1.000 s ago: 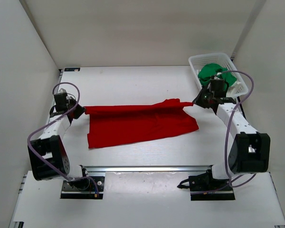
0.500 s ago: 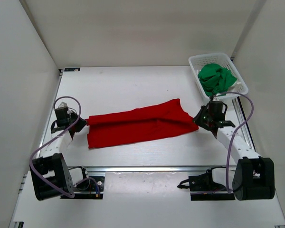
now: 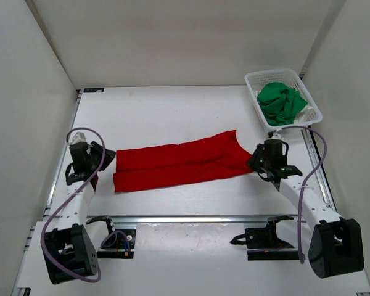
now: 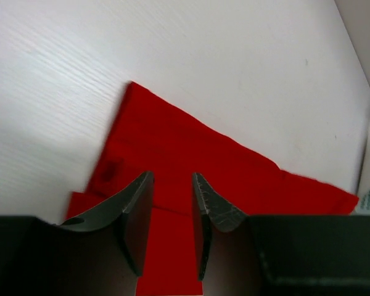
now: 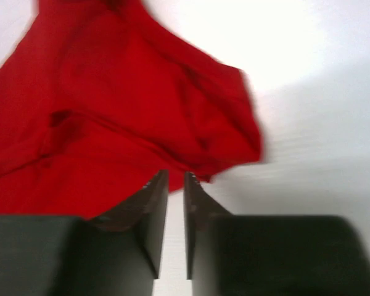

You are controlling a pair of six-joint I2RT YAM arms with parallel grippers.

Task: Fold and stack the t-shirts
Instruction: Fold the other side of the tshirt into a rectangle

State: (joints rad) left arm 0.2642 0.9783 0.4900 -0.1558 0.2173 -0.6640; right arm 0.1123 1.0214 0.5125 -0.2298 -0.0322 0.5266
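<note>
**Overhead and wrist views, folding station.** One container is present: a white plastic mesh basket (image 3: 313, 110) at the far right corner of the white wood-grain table (image 3: 172, 117). It holds a crumpled bright green cloth t-shirt (image 3: 279, 102), which fills most of it. A small patch of white cloth (image 3: 304, 115) shows at the near right edge under the green one; too little is visible to tell what kind of garment it is.

Outside the basket lies one bright red cloth t-shirt (image 3: 179, 161), flat on the table between the two arms. It is folded lengthwise into a long band that rises slightly toward the right. Its left end is squared off, and its right end is looser and rumpled, as the right wrist view shows (image 5: 111, 117).

Count: one basket, one red shirt, one green shirt, one patch of white cloth, two arms.

The left gripper (image 3: 106, 161) sits at the left end of the red band. In the left wrist view (image 4: 172, 179) its fingers stand moderately apart. The red cloth (image 4: 191, 154) lies flat beneath and between them, and nothing is pinched.

The right gripper (image 3: 255, 163) sits at the right end of the band. In the right wrist view (image 5: 176, 179) its fingers are parted by only a narrow slit. Bare table shows through the slit, and the rumpled cloth edge lies just beyond the tips. It grips nothing.
</note>
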